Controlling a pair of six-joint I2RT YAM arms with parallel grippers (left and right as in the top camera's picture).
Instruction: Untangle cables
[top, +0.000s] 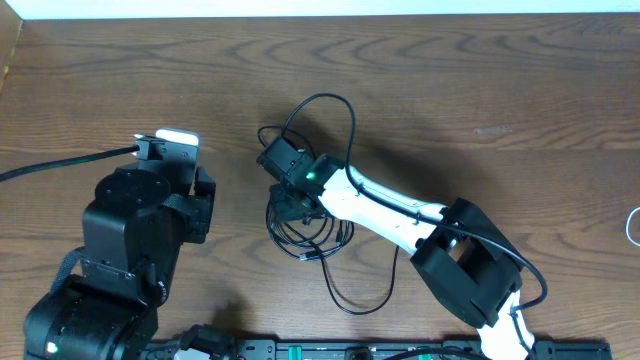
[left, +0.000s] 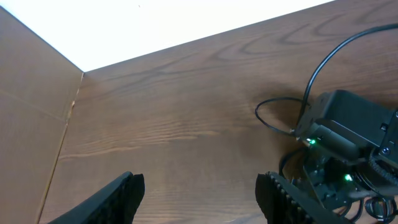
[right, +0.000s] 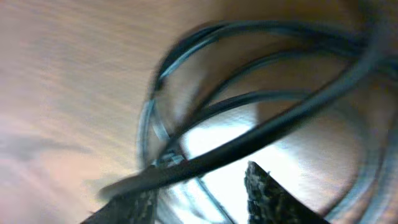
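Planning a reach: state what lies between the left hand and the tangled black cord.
Bare brown wooden tabletop only, between open left hand and thin black cord; left wrist view.

Looks like a robotics lab bench. A bare wood-grain table (top: 480, 90) carries two robot arms, a black left arm (top: 130, 250) and a white-and-black right arm (top: 400, 215), both by a black rail (top: 330, 350) at the near edge. A plain white strip (top: 300, 8) runs along the far edge, and a brown board (left: 31, 124) walls the left side.

No writing I can read.
I make out no letters, numbers or brand marks on the black cable (top: 312, 243) or the wooden table (top: 500, 80); my right wrist view is blurred.
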